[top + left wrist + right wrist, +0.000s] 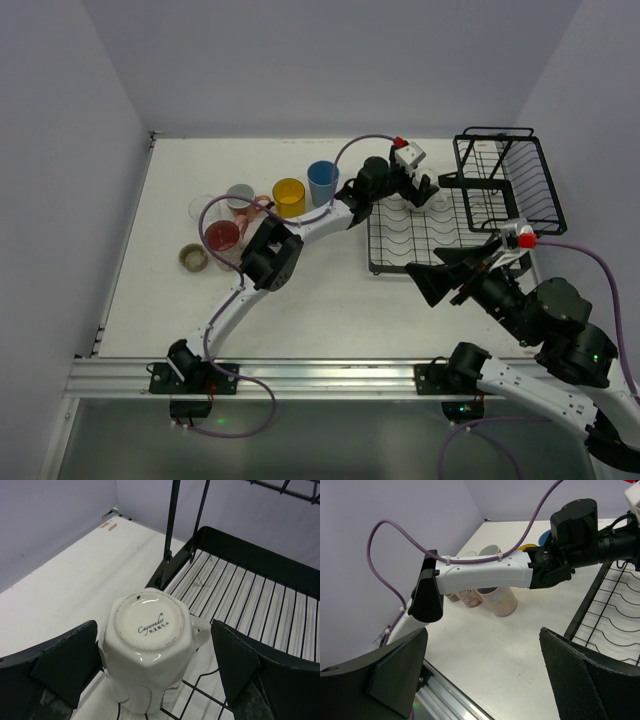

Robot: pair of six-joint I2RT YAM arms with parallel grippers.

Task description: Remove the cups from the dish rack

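White table point(520, 645), cups point(497, 600) half hidden behind left arm point(480, 572)

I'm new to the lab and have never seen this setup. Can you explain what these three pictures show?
The machine is a robot: a left arm and a right arm, bolted to a table. The overhead picture looks down on both. The other two come from a camera on each wrist. A black wire dish rack stands at the right. A yellow cup, a blue cup and others stand at the left. The left end effector stands open around an upside-down white mug on the rack, not closed on it. The right end effector is open and holds nothing.
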